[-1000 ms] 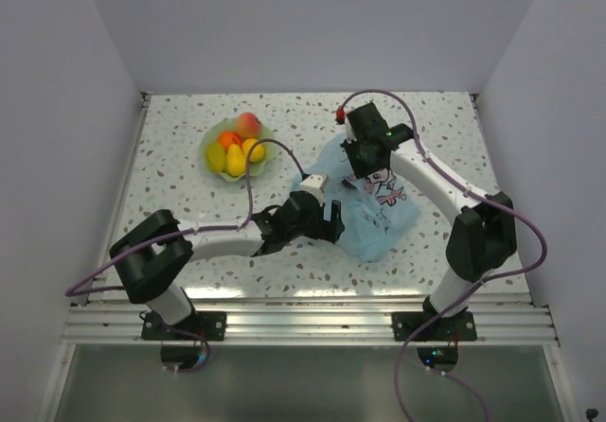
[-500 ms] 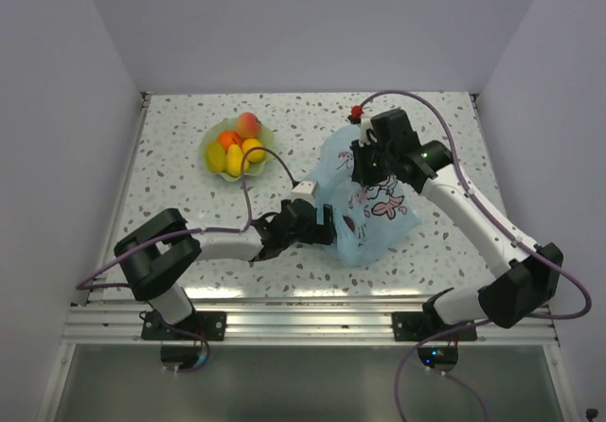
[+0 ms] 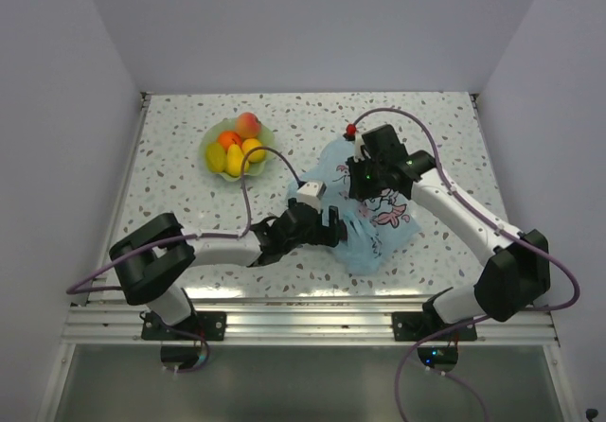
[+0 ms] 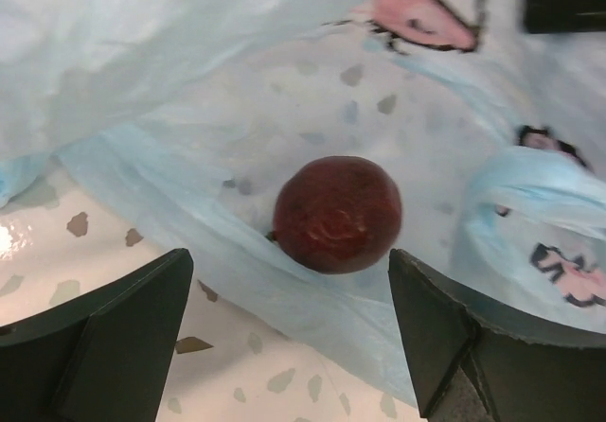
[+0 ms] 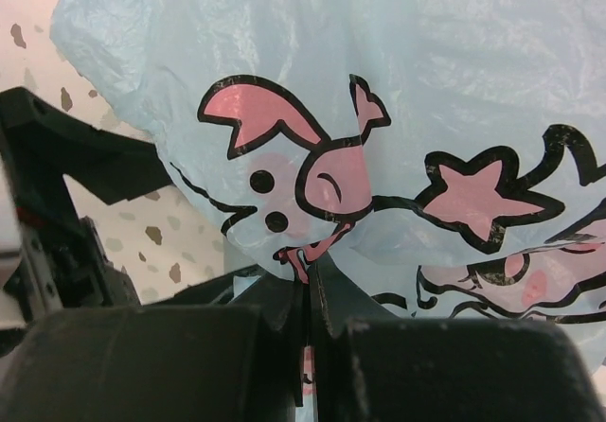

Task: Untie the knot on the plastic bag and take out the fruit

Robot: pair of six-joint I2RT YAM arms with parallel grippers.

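Left wrist view alone reveals dark fruit (image 4: 336, 214) inside the plastic bag (image 4: 189, 62); left tool (image 4: 284, 294) spread, right tool (image 5: 308, 275) clamping the bag.

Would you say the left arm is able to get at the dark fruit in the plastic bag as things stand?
Probably yes: the left tool stands open with the dark fruit straight ahead between its fingers, apparently uncovered in the plastic bag, whose film the right tool pinches.
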